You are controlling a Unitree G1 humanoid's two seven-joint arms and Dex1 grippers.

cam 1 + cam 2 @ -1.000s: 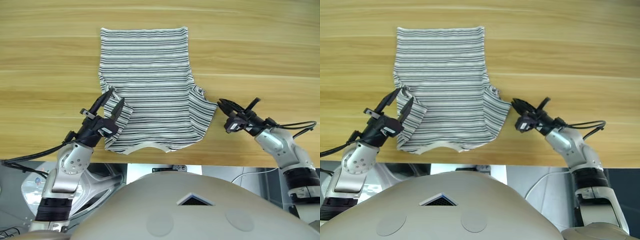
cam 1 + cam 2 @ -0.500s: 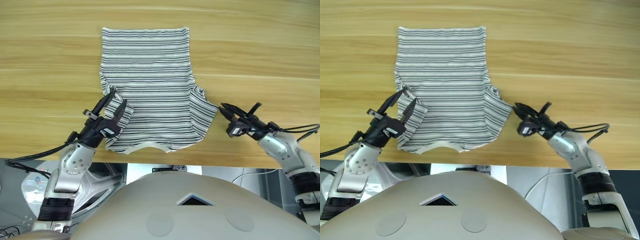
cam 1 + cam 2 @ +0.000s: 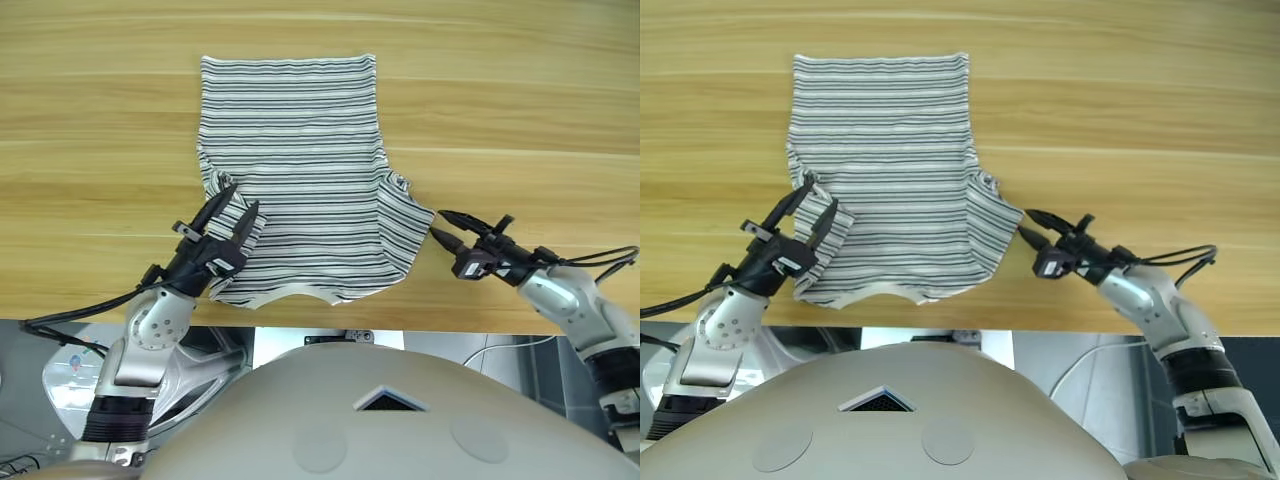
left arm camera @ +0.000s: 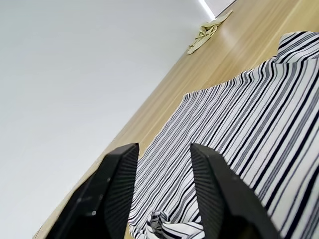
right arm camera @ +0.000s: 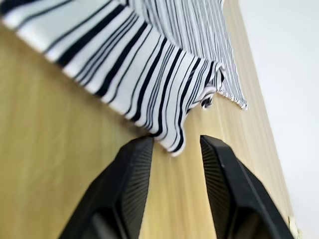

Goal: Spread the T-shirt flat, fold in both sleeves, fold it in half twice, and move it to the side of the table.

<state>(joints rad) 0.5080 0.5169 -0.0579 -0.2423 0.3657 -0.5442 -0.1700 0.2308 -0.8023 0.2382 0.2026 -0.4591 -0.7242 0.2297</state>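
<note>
- On the near left of the worktop (image 3: 100, 100), the left claw (image 3: 243, 196) hovers over the T-shirt's left sleeve (image 3: 243, 228). Its fingers are spread apart and grip nothing. This sleeve is already folded inward.
- Just under that claw, the left sleeve looks rumpled and partly turned onto the body, with a small knot of cloth (image 4: 159, 221) at the armpit. The right sleeve is probably the next to be folded.
- Across the middle, the T-shirt (image 3: 295, 170) lies mostly flat on the wood, its hem (image 3: 288, 62) farthest from the robot and its collar (image 3: 305, 293) at the near edge. It is white with thin dark horizontal stripes, it has a few soft wrinkles, and it is not yet folded in half.
- Further right, the right sleeve (image 3: 408, 225) sticks out sideways from the body, unfolded, with its cuff corner on bare wood.
- At the right, the right claw (image 3: 437, 223) sits low, just beside that cuff. Its fingers (image 5: 129, 194) are parted to either side of the sleeve tip (image 5: 174, 144) and closed on nothing, which suits a pinch of the cuff.
</note>
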